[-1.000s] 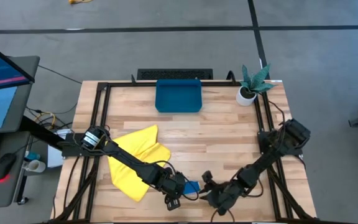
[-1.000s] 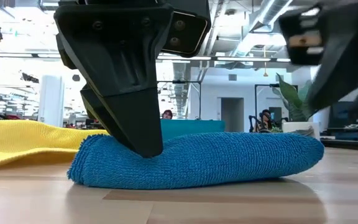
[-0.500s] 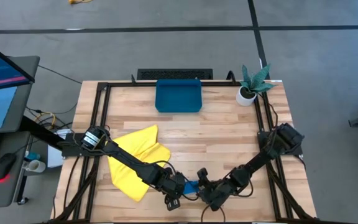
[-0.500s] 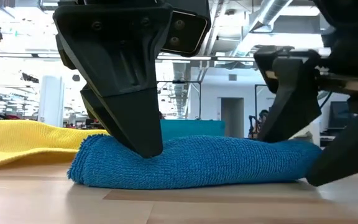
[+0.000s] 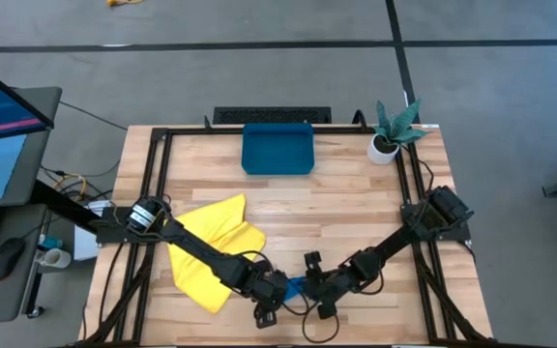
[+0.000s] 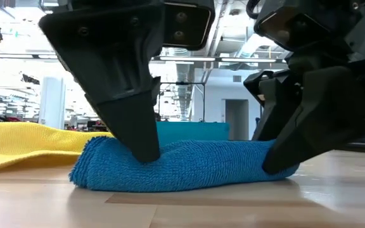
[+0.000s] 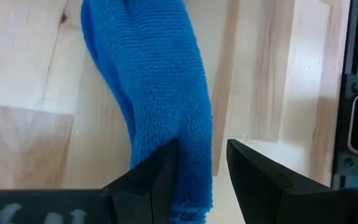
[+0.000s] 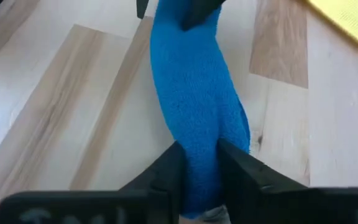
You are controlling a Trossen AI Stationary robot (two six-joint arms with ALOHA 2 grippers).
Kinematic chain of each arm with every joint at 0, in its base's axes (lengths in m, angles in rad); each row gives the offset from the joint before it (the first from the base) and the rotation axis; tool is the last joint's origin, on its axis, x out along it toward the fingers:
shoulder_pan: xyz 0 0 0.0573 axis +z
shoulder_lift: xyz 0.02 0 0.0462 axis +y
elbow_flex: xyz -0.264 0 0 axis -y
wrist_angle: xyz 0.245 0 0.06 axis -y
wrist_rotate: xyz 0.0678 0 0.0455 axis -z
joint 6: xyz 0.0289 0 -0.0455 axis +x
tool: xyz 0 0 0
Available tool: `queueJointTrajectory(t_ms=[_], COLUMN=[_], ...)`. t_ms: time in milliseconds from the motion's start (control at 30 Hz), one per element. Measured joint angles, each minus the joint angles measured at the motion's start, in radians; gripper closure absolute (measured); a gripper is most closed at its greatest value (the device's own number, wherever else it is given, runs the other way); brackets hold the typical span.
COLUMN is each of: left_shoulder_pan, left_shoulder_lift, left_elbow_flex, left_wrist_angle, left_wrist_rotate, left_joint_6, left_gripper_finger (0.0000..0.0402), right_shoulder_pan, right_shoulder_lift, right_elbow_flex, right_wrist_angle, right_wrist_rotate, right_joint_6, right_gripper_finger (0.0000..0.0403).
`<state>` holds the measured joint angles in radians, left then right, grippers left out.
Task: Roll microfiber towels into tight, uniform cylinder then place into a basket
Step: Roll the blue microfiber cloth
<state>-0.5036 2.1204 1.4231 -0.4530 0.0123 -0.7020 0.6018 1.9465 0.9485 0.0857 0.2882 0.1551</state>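
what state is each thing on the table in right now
blue towel: rolled into a cylinder, lying on the table near its front edge
left gripper: part open around one end of the roll
right gripper: clamped on the other end
yellow towel: unrolled, rumpled, spread on the table under the left arm
basket: empty, at the far edge
potted plant: upright at the far right corner

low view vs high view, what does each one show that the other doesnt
Only the low view shows the blue towel as a full roll lying on the wood, with the room behind. Only the high view shows the potted plant. Both show the yellow towel, the left gripper and right gripper at opposite ends of the roll.
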Motion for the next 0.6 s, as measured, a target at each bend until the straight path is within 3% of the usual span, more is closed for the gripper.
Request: queueJointTrajectory(t_ms=[300, 600], left_shoulder_pan=[-0.024, -0.107], left_shoulder_lift=[0.002, 0.011], left_elbow_flex=[0.048, 0.214], left_wrist_angle=[-0.062, -0.328], left_wrist_rotate=[-0.104, -0.281], left_joint_6=[0.145, 0.175], left_gripper_finger=[0.0262, 0.0262], right_shoulder_pan=[-0.006, -0.008], right_shoulder_lift=[-0.001, -0.001], right_elbow_flex=[0.002, 0.001], right_wrist_angle=[-0.04, -0.043], right_wrist_rotate=[-0.021, -0.024], right_joint_6=[0.055, 0.082], right_gripper_finger=[0.0361, 0.036])
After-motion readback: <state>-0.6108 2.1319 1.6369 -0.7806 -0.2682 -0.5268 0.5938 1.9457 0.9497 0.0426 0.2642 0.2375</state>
